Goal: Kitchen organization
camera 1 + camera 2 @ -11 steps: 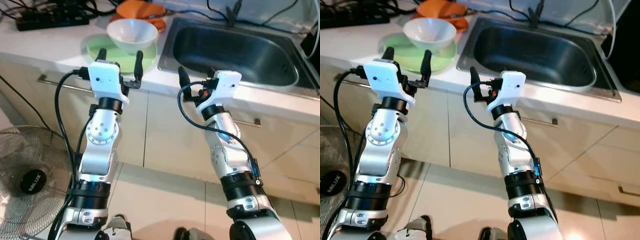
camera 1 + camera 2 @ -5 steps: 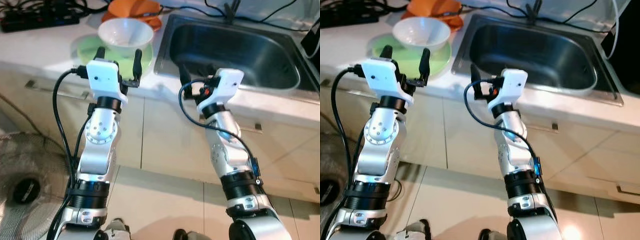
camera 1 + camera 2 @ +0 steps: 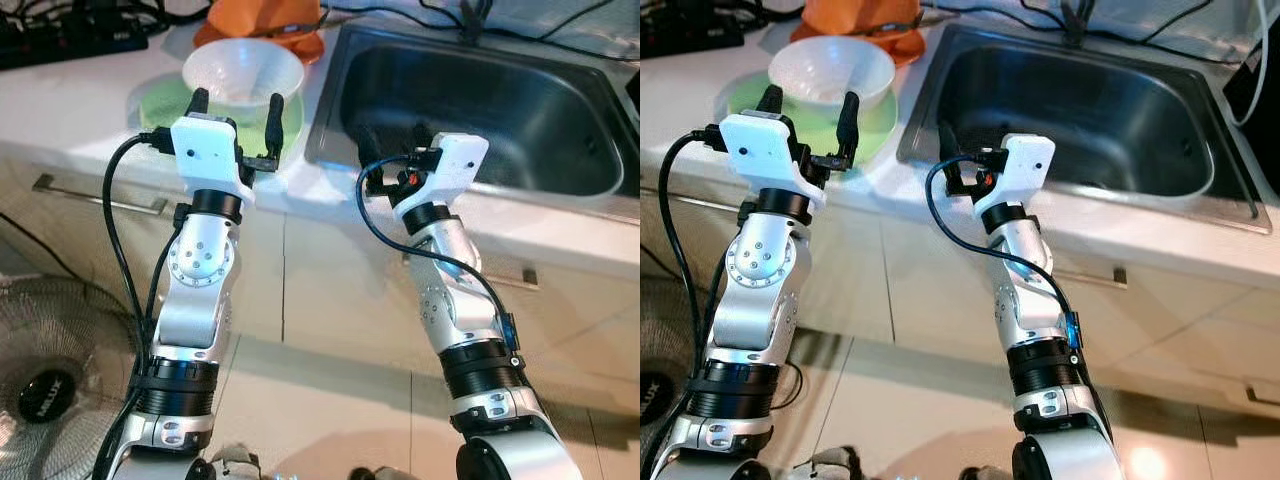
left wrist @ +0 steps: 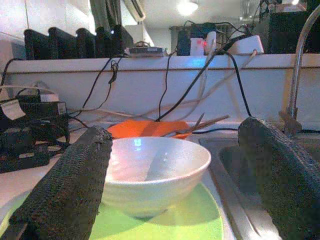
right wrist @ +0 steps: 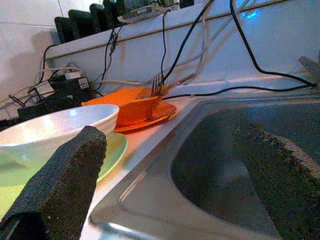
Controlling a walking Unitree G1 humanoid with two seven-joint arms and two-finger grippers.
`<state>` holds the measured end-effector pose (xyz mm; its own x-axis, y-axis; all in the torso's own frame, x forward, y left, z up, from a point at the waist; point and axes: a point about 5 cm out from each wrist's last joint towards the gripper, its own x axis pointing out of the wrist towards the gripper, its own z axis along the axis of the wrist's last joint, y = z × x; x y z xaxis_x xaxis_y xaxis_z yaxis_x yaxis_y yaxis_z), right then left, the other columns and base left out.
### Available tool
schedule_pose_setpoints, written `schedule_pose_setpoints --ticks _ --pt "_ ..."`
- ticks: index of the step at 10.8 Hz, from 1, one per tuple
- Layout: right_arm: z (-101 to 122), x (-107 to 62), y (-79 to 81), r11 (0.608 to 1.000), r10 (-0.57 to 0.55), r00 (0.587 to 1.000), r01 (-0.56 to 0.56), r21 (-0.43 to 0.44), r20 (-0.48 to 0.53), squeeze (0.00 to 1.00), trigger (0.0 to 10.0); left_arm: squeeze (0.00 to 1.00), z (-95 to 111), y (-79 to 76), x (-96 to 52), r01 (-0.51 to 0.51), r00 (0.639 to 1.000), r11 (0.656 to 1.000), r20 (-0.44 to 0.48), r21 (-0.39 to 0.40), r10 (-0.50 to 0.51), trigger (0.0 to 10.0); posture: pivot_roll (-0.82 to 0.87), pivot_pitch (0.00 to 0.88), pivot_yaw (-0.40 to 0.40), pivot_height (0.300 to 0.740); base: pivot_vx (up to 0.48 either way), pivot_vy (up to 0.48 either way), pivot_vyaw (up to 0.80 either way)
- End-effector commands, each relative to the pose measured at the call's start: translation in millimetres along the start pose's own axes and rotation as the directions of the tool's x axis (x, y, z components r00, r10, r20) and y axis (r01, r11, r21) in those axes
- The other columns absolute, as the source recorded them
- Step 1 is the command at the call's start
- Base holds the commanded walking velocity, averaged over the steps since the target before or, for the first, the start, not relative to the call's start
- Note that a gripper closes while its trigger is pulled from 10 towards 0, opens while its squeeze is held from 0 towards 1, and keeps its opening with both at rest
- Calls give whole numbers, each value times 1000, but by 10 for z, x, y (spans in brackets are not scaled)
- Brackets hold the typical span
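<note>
A white bowl (image 3: 243,72) sits on a green plate (image 3: 160,98) on the white counter, left of the steel sink (image 3: 480,100). Behind them an orange bowl (image 5: 137,107) holding a fork (image 5: 157,86) rests on an orange plate (image 4: 145,128). My left gripper (image 3: 237,105) stands open just in front of the white bowl, over the plate's near rim, with the bowl framed between its fingers (image 4: 65,190). My right gripper (image 3: 393,140) is open and empty at the sink's front left corner, with its fingers (image 5: 60,185) pointing along the basin.
A black power strip (image 3: 70,40) and cables lie at the counter's back left. The faucet (image 4: 300,60) rises behind the sink. Cabinet doors with a bar handle (image 3: 100,195) are below the counter. A floor fan (image 3: 50,380) stands at my left.
The whole view has shifted as I come closer to the counter. Both grippers have gone forward from the counter's front edge to over it, still open.
</note>
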<state>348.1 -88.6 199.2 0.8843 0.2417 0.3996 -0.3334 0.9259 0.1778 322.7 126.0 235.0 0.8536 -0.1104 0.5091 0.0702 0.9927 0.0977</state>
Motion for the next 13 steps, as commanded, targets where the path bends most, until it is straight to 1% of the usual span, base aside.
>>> schedule_pose_setpoints --ticks 1,7,13 --pt "65 5 -5 1000 0 999 0 2 37 0 10000 0 91 -41 30 18 999 1000 38 4 -18 10000 101 116 -84 740 360 0 0" --pt "58 7 5 1000 7 999 -8 22 33 0 10000 0 106 -43 33 18 999 1000 46 3 -19 10000 101 117 -84 740 416 0 0" --pt "63 3 16 1000 18 999 -18 16 40 0 10000 0 117 -49 33 21 998 1000 51 3 -21 10000 103 116 -86 740 458 0 0"
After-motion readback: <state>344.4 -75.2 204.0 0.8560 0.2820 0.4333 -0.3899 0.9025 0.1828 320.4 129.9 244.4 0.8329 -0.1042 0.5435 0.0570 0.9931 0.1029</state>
